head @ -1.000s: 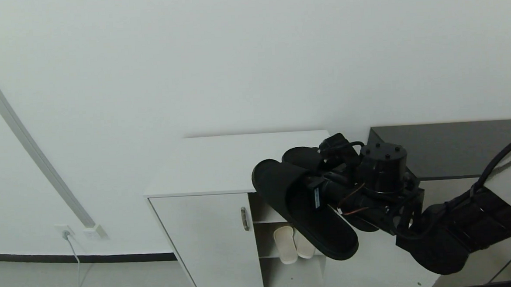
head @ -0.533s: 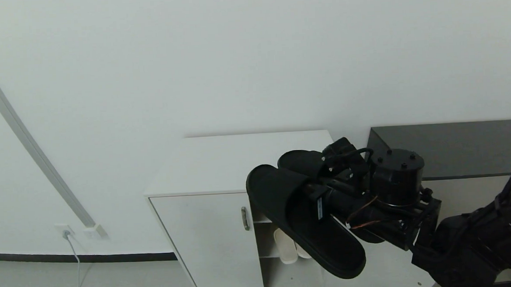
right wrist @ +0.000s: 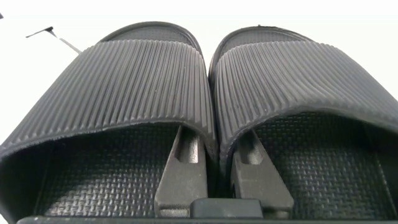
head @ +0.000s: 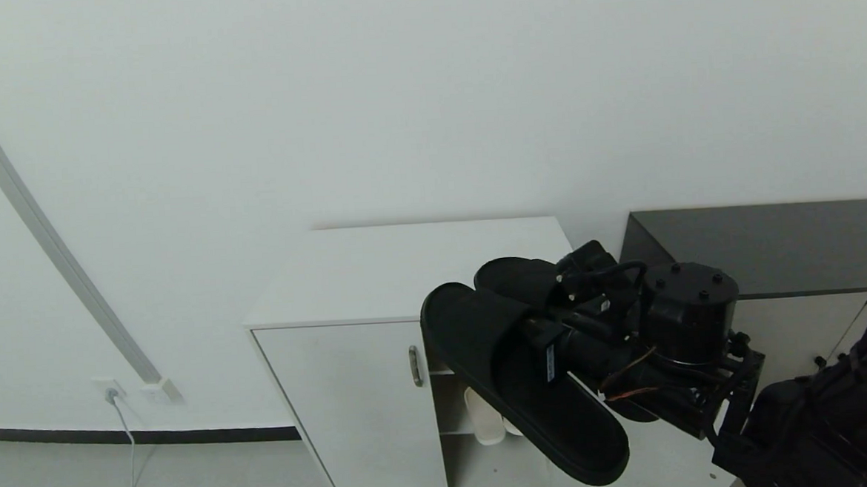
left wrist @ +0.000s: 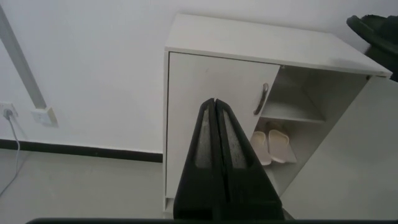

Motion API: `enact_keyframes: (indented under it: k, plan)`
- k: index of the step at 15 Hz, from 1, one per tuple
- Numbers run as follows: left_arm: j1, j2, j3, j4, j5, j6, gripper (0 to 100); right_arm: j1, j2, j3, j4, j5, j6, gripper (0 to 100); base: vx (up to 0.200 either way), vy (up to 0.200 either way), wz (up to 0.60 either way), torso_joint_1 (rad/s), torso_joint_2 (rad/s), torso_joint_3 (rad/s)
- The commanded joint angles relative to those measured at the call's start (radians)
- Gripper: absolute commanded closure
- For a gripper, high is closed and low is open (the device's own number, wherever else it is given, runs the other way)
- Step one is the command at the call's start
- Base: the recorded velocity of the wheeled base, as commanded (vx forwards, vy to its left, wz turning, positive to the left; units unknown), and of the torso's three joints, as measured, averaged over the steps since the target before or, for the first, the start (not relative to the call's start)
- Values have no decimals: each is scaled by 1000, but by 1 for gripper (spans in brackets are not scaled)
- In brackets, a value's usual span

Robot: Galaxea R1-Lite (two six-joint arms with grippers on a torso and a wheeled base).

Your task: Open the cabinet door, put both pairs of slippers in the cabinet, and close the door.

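Aloft, right hand [right wrist: 216,149] pinching black slippers [head: 531,402], tilted

Bright, even and soft, lit from above. Gentle shading across the white wall [head: 425,88]. Faint shadow inside the open cabinet [left wrist: 249,37], under its shelves. Deep, flat black on the slippers [head: 516,402]; ribs softly lit in the right wrist view.

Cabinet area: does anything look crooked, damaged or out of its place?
Nothing stands out. The black slippers hang tilted in front of the cabinet, but only because the right gripper holds them together. The white slippers lie neatly side by side inside it.
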Motion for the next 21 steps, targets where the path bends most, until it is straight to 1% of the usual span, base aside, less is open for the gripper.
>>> enact_keyframes:
  k: [1, 8, 12, 21]
  plan:
    - [0, 0, 0, -1, 0, -1, 100, 0, 7, -1, -1, 0, 0, 100, 0, 0, 0, -144, 344, 193]
    - [0, 0, 0, -1, 2, -1, 100, -1, 24, -1, 1, 1, -2, 100, 0, 0, 0, -166, 384, 216]
    - [0, 0, 0, -1, 2, -1, 100, -17, 89, -15, -22, 1, 0, 100, 0, 0, 0, -229, 541, 304]
    - [0, 0, 0, -1, 2, -2, 100, -17, 127, -12, -51, 0, -3, 100, 0, 0, 0, -205, 524, 319]
